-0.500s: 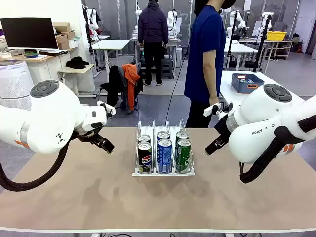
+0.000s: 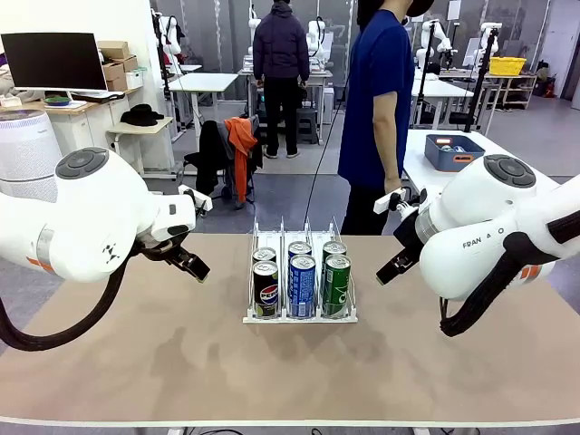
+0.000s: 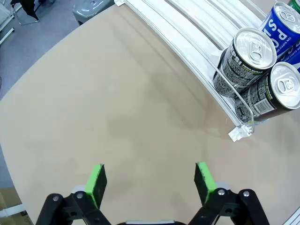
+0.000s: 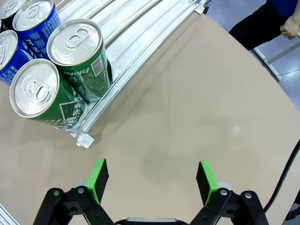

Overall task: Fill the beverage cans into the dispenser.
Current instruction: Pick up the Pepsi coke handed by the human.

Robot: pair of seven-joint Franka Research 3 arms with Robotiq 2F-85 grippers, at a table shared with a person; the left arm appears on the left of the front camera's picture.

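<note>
Cans [image 2: 302, 285] stand two to a lane, black, blue and green, in the rack [image 2: 299, 318] at the middle of the bench [image 2: 136, 362] in the front view. Left wrist view: the left end effector [image 3: 150, 176] is spread, empty, above the bench near the rack's corner. Right wrist view: the right end effector [image 4: 152, 173] is spread, empty, near the green cans [image 4: 75, 70].
</note>
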